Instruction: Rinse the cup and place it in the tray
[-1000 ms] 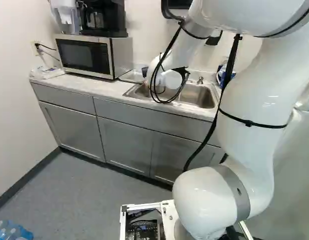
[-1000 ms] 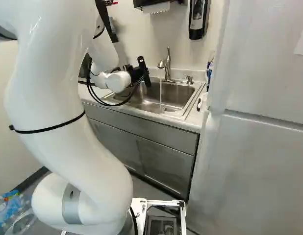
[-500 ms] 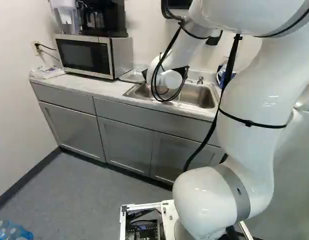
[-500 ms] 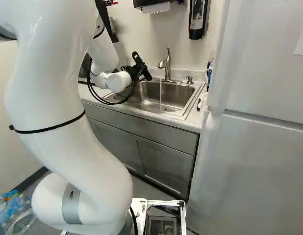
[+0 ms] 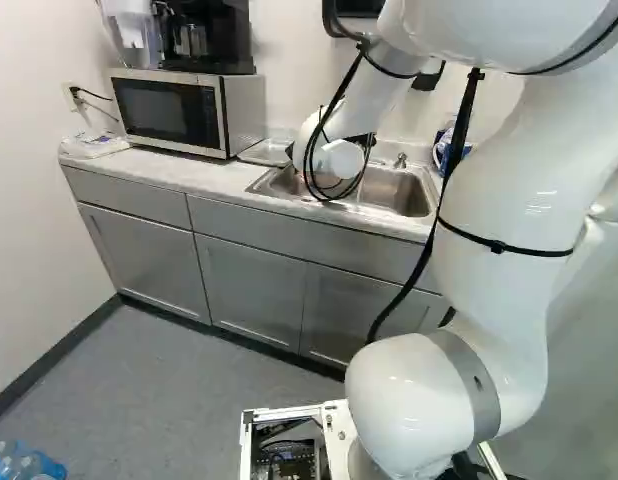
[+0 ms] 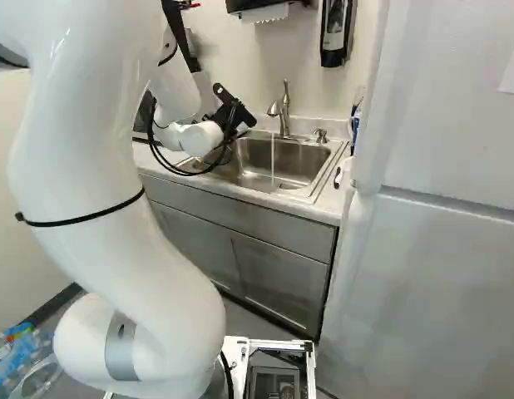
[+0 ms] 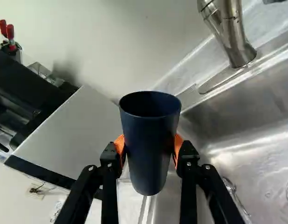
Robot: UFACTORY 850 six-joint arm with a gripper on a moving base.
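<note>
In the right base view my black gripper (image 6: 234, 108) hangs tilted over the near left part of the sink (image 6: 261, 169); its fingertips are hard to make out there. The wrist view shows the gripper (image 7: 150, 148) shut on a dark blue cup (image 7: 150, 140), an orange pad pressed to either side. The cup's round mouth is visible, its inside dark. From the faucet (image 6: 284, 108) a thin stream of water (image 6: 273, 158) runs into the basin, to the right of the gripper and apart from it. A shallow metal tray (image 5: 266, 152) lies between microwave and sink.
The microwave (image 5: 179, 112) carries a black coffee maker (image 5: 211, 38), left of the sink. A soap dispenser (image 6: 334, 33) hangs on the wall above the sink's right side. A tall white refrigerator (image 6: 440, 216) stands close on the right.
In the right base view the gripper has rolled from nearly upright to a slant, its upper end swinging left, away from the faucet. The base and the upper arm have stayed put.
</note>
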